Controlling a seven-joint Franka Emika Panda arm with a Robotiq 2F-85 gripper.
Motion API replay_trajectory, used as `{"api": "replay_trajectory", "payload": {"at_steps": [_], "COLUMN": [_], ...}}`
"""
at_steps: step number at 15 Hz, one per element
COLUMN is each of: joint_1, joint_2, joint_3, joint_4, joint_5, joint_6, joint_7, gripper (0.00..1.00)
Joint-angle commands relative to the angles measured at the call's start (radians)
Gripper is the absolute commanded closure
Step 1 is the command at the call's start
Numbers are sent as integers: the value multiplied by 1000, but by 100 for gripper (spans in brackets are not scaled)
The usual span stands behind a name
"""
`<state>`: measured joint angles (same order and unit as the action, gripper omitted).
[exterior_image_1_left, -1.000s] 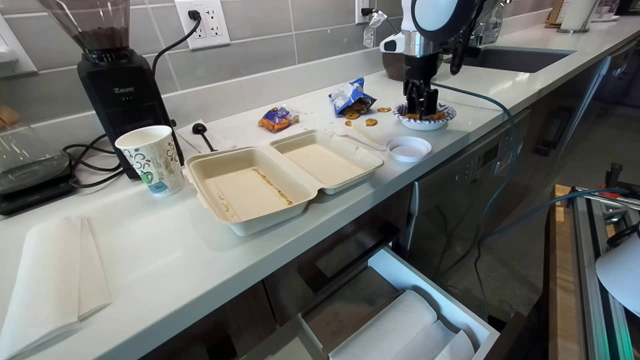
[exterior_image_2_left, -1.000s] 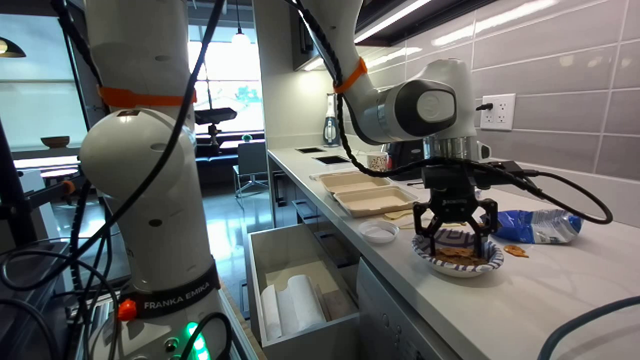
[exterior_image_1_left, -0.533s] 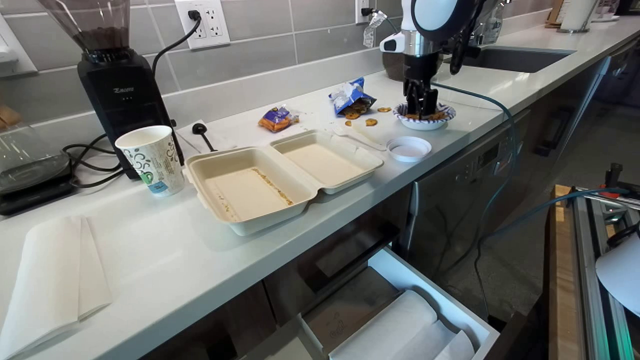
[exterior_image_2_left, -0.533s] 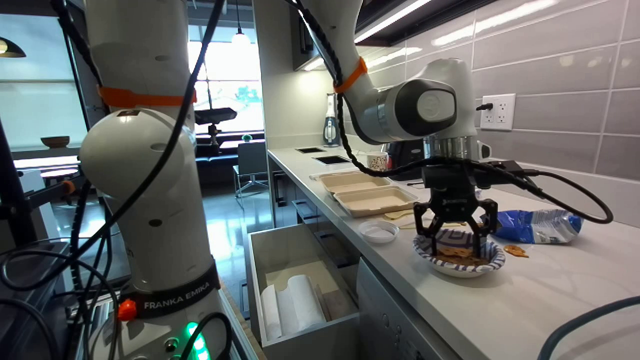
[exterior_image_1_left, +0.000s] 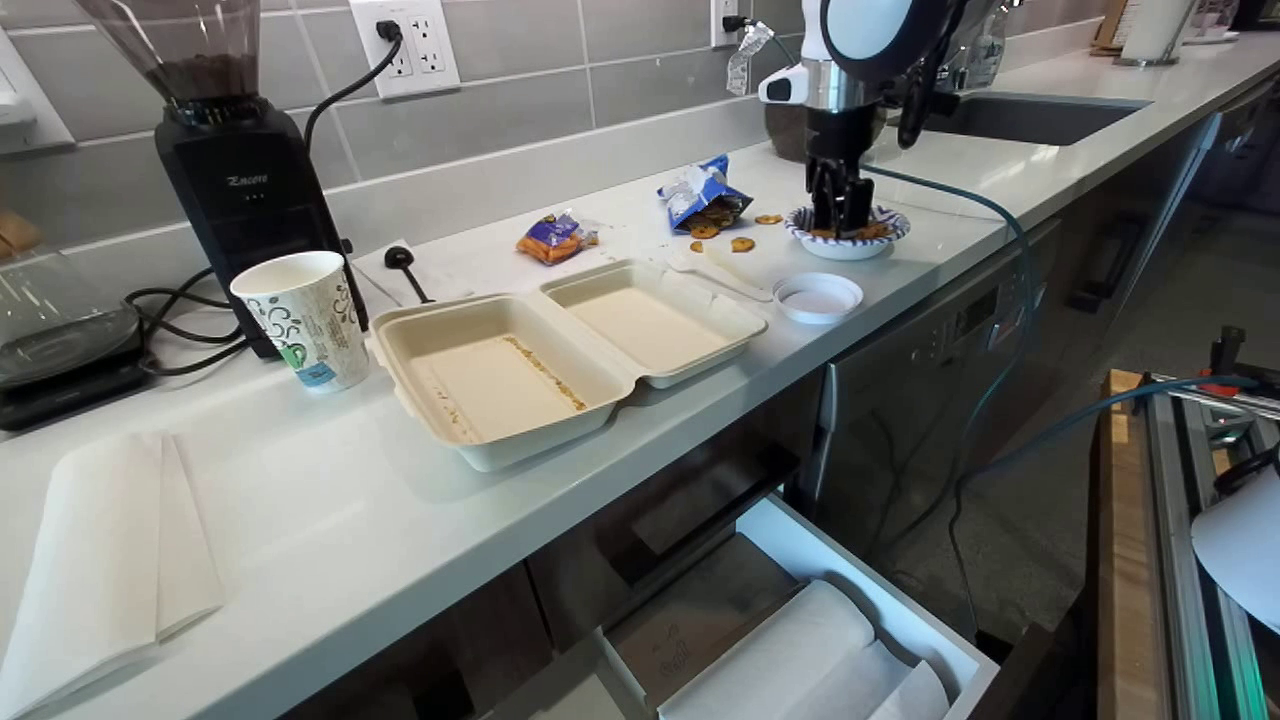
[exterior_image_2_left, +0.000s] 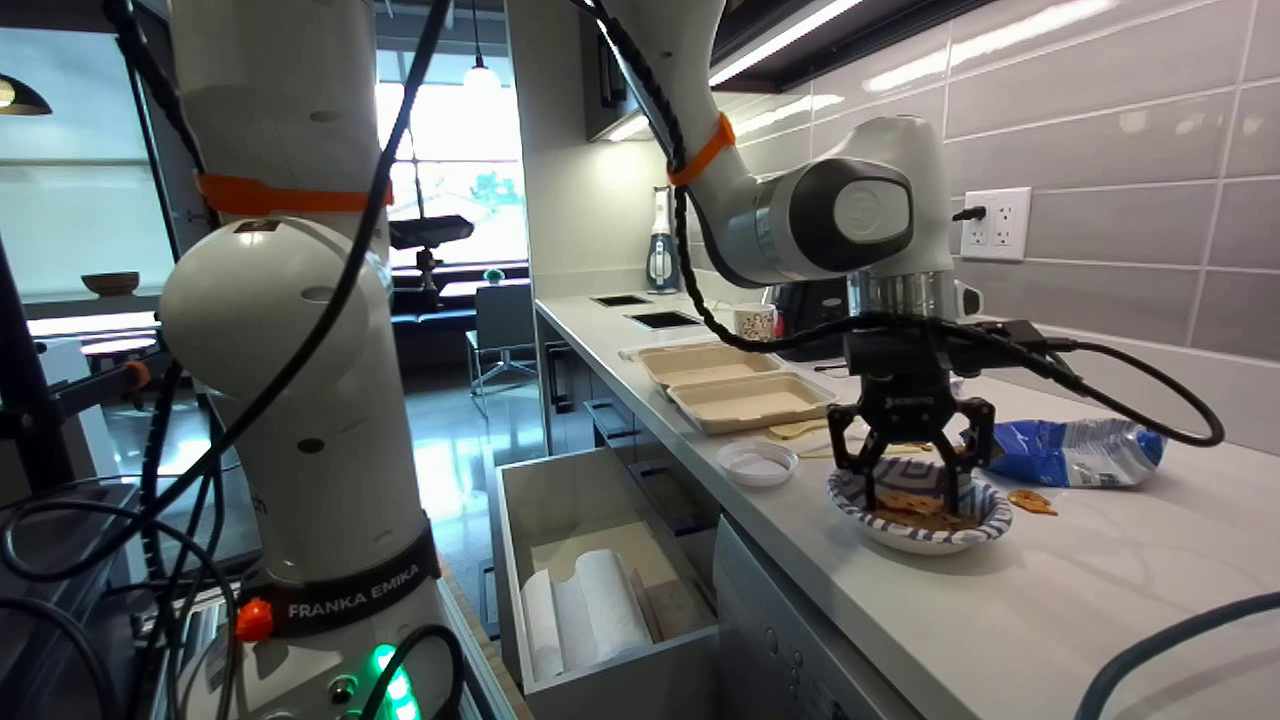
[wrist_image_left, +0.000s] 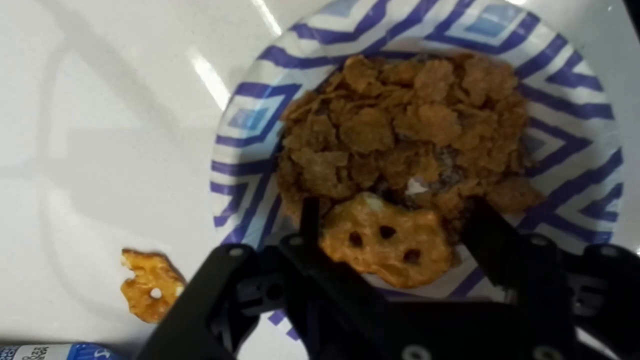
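Note:
A paper bowl (wrist_image_left: 575, 115) with a purple zigzag pattern holds brown cereal flakes (wrist_image_left: 400, 115) and a crisp pretzel with small holes (wrist_image_left: 385, 240). My gripper (wrist_image_left: 392, 205) points down into this bowl, its fingers on either side of the pretzel. The left finger stands against or very near the pretzel's edge; a narrow gap shows on the right, so the jaws are partly open. Both exterior views show the gripper (exterior_image_2_left: 911, 503) low inside the bowl (exterior_image_1_left: 848, 250). Whether the tips touch the cereal is hidden.
Beside the bowl lie a broken pretzel piece (wrist_image_left: 150, 287) and a blue snack bag (exterior_image_2_left: 1080, 450). A white lid (exterior_image_1_left: 818, 297), an open takeout box (exterior_image_1_left: 500, 380), a small orange snack pack (exterior_image_1_left: 553, 238) and a paper cup (exterior_image_1_left: 310, 320) stand farther along the counter. Below, a drawer (exterior_image_2_left: 620, 665) is pulled out.
The fingers have drawn a little closer together around the pretzel. In the exterior views the bowl has shifted very slightly; the arm has barely moved.

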<state>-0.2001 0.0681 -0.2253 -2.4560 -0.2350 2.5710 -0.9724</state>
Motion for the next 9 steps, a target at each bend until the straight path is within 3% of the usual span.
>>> {"api": "replay_trajectory", "payload": {"at_steps": [1, 9], "joint_1": [-12, -12], "joint_2": [2, -9], "joint_3": [15, 20], "joint_4": [3, 0], "joint_5": [32, 43], "joint_6": [3, 4], "joint_7": [-26, -29], "gripper": [28, 30]}}
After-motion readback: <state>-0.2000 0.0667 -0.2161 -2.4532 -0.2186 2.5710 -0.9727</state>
